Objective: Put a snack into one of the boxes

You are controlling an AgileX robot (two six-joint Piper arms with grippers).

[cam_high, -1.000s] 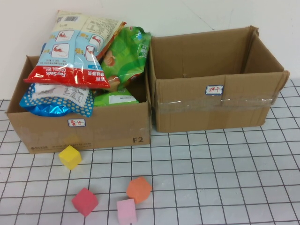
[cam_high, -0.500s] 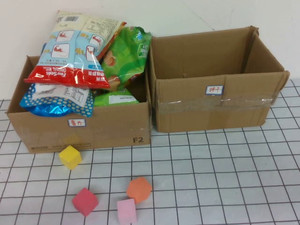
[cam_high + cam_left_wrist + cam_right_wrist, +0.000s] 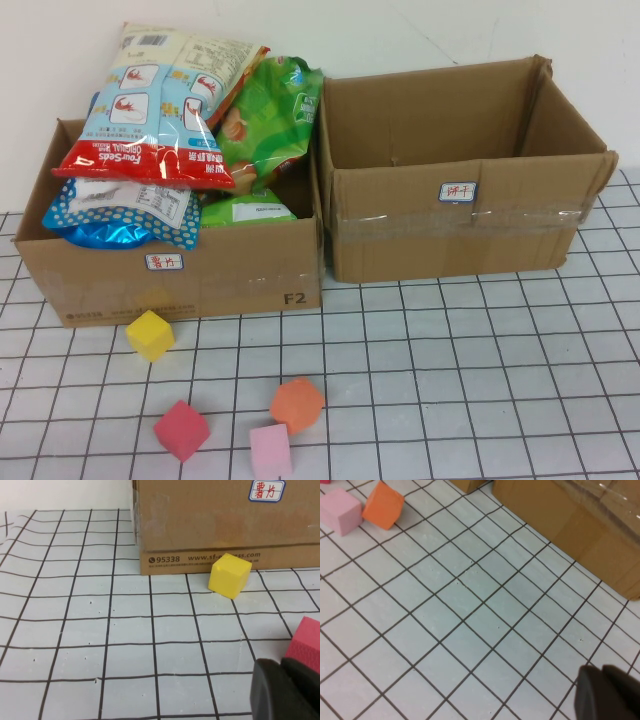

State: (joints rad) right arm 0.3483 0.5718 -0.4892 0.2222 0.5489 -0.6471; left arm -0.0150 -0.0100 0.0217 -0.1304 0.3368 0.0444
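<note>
Two cardboard boxes stand side by side at the back of the gridded table (image 3: 470, 380): the left box (image 3: 230, 275) is packed with snack bags (image 3: 160, 120), the right box (image 3: 450, 230) holds nothing visible. Four foam cubes (image 3: 149, 334) lie in front of the left box. The left gripper (image 3: 287, 690) sits low beside the red cube (image 3: 306, 642), the right gripper (image 3: 610, 692) above bare tiles; both claws are closed and empty.
</note>
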